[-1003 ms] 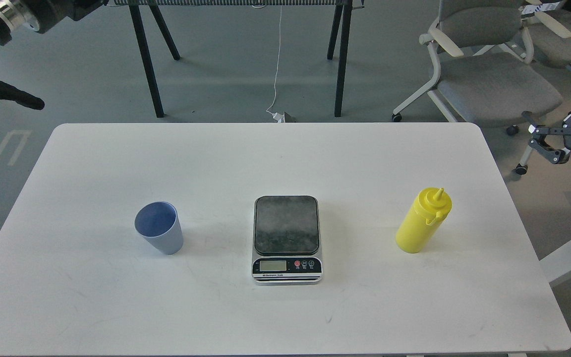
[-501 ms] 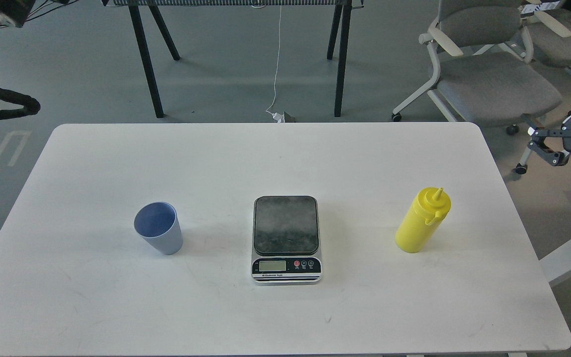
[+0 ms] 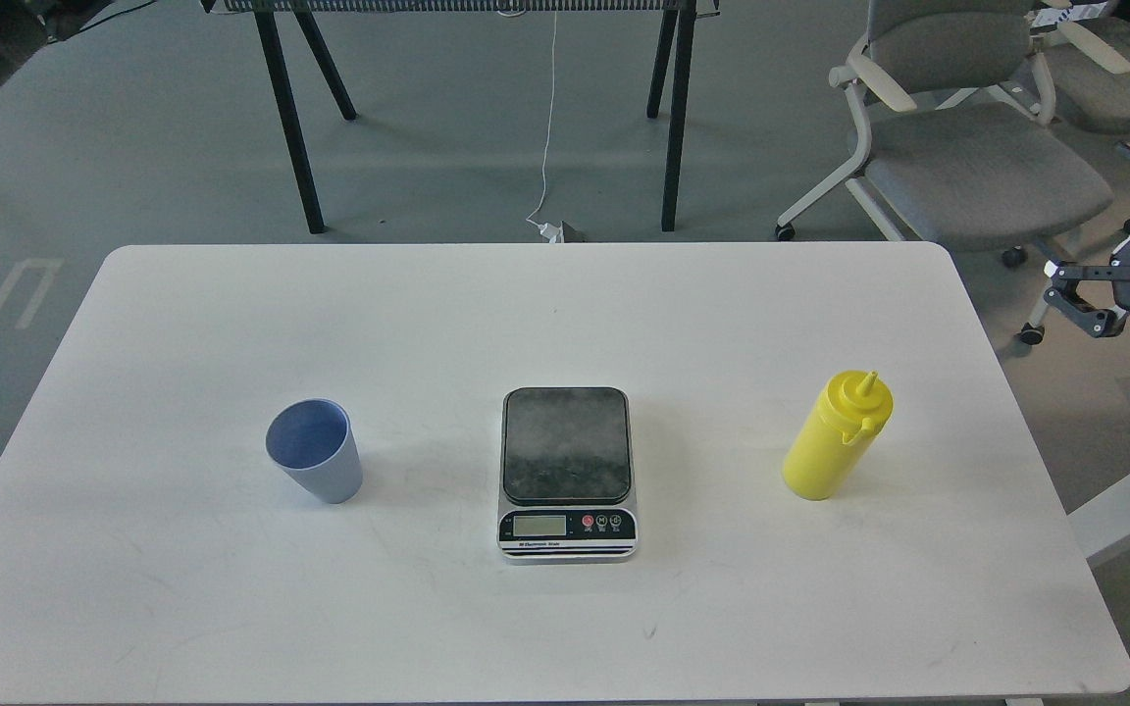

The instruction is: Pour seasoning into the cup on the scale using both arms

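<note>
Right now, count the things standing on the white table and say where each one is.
3. The blue cup stands left on the table, the scale lies in the middle with nothing on its plate, and the yellow seasoning bottle stands upright at the right. Nothing looks hidden.

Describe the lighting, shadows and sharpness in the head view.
Head view: soft, even lighting with no harsh glare on the white table; the cup, scale and seasoning bottle are sharp, casting only faint shadows to their right; the right gripper is partly cropped at the frame edge; the scale's LCD is too small to read.
</note>
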